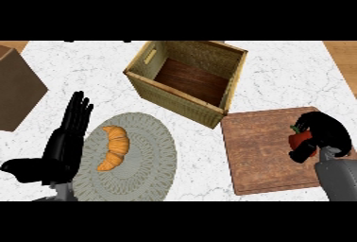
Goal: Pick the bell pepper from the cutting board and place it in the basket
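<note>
A red bell pepper [301, 139] with a green stem sits at the right side of the wooden cutting board [265, 151]. My right hand [326, 131] is curled round it, hiding most of it. The woven basket [182, 101] stands open and tilted at the upper middle, behind the board's left corner; its inside shows a dark wooden floor. My left hand [66, 137] rests open at the lower left, fingers pointing up.
A croissant [115, 147] lies on a grey woven placemat [143, 165] left of the board. A brown box [17, 90] stands at the left edge. The white marble counter [293, 80] runs to wooden flooring at the far right.
</note>
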You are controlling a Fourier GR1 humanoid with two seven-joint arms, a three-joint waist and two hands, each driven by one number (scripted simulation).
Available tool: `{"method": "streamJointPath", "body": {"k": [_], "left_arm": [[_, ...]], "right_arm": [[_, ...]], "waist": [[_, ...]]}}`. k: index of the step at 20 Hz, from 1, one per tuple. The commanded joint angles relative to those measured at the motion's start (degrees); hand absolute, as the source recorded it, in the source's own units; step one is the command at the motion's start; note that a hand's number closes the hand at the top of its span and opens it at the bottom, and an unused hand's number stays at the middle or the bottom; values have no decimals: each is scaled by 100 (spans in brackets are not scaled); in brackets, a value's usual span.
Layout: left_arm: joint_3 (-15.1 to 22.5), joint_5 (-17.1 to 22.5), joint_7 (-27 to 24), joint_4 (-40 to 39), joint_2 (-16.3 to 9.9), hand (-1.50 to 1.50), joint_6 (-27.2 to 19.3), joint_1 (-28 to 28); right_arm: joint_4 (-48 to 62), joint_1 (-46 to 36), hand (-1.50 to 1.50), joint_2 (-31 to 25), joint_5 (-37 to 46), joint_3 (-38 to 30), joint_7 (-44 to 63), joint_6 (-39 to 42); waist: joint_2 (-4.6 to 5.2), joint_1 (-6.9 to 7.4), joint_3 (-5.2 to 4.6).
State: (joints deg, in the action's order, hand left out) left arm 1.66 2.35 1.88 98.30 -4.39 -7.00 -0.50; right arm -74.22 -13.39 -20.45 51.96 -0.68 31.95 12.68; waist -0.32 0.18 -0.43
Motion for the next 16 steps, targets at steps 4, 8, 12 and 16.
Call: {"method": "streamJointPath", "body": {"k": [4, 8, 12, 16], "left_arm": [[-315, 166, -508, -644, -2, 0, 226, 222], [233, -50, -104, -335, 134, 0, 202, 354], [525, -93, -69, -346, 212, 0, 356, 612], [564, -105, -32, -465, 176, 0, 438, 713]], "right_arm": [[115, 42, 150, 25, 330, 22, -371, -237], [-50, -1105, 150, 1979, 972, 1619, 1533, -306], [246, -1954, 150, 2019, 957, 2071, 2249, -539], [411, -2864, 150, 2035, 771, 2455, 3058, -1013]], "waist": [[35, -11, 42], [139, 681, 32], [235, 1178, 35], [219, 1323, 34]]}}
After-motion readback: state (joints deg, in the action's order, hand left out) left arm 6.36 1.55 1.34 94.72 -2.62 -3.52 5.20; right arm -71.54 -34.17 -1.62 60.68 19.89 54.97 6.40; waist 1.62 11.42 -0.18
